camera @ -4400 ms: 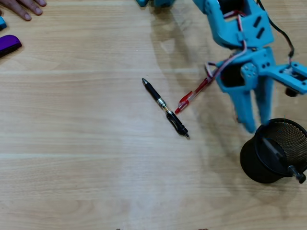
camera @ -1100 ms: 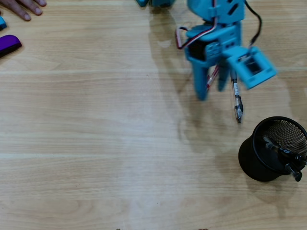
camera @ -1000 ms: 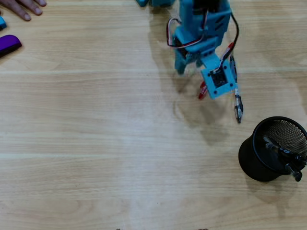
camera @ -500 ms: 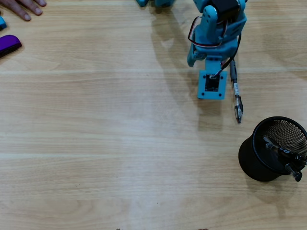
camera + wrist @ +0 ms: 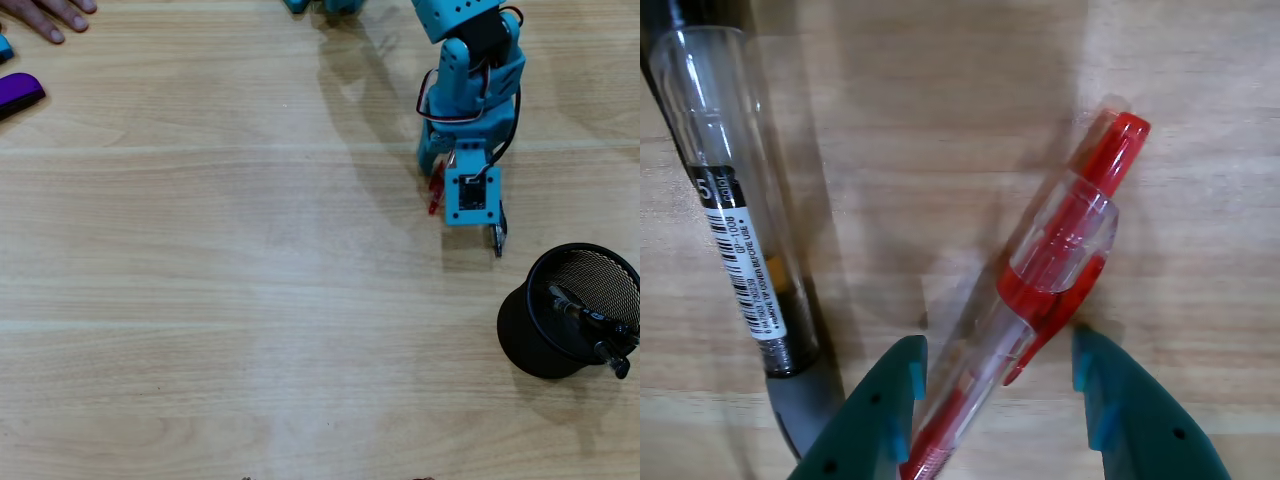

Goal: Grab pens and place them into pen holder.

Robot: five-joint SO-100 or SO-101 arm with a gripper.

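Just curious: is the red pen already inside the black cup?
No, the red pen lies on the wooden table between the gripper's open fingers.

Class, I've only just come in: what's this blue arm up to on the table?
The blue arm is reaching down over two pens lying on the wooden table. In the wrist view its tool is open, with the red-and-clear pen between the fingertips, not yet gripped. The grey-and-clear pen lies just beside it. The black mesh pen holder stands nearby and already has a pen in it.
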